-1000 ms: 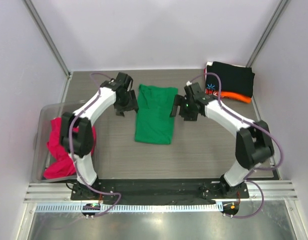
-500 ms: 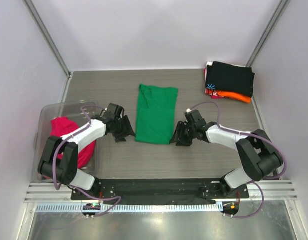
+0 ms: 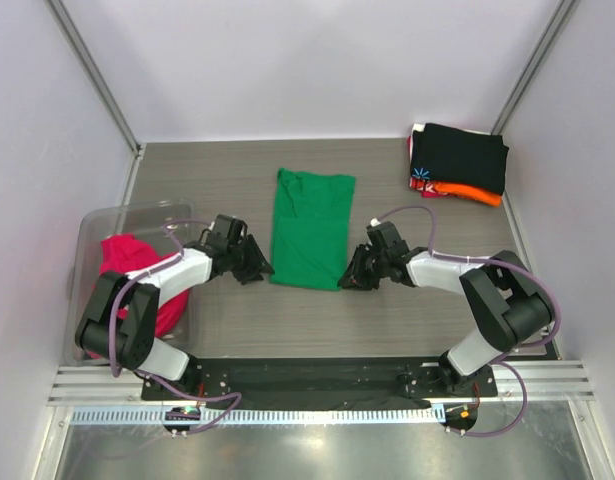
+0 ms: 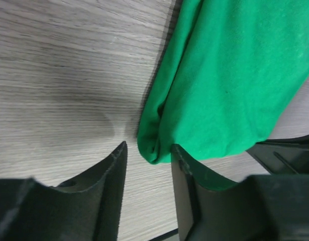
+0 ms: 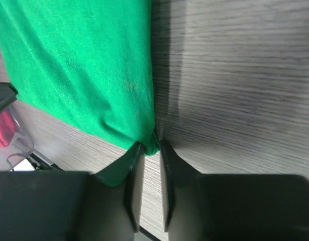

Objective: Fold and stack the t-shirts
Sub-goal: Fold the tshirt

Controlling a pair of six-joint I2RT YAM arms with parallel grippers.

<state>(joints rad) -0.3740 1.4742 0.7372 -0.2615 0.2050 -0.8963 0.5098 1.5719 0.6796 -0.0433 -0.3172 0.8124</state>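
A bright green t-shirt (image 3: 309,228), folded into a long strip, lies flat mid-table. My left gripper (image 3: 259,268) is low at its near left corner. In the left wrist view that corner of the green t-shirt (image 4: 229,75) sits between the fingers of the left gripper (image 4: 149,145); the jaws stand apart, with a gap on one side. My right gripper (image 3: 349,278) is at the near right corner. In the right wrist view the right gripper (image 5: 150,144) pinches the corner of the green cloth (image 5: 84,65). A magenta-pink t-shirt (image 3: 122,270) lies crumpled.
The pink shirt lies in a clear plastic bin (image 3: 97,225) at the table's left edge. A stack of folded shirts (image 3: 459,160), black on top with orange and red-patterned ones under it, sits at the back right corner. White walls enclose the table.
Both arms came back from beside the green shirt's middle to its near corners and dropped low. Both grippers narrowed, the right one closing onto the cloth corner.
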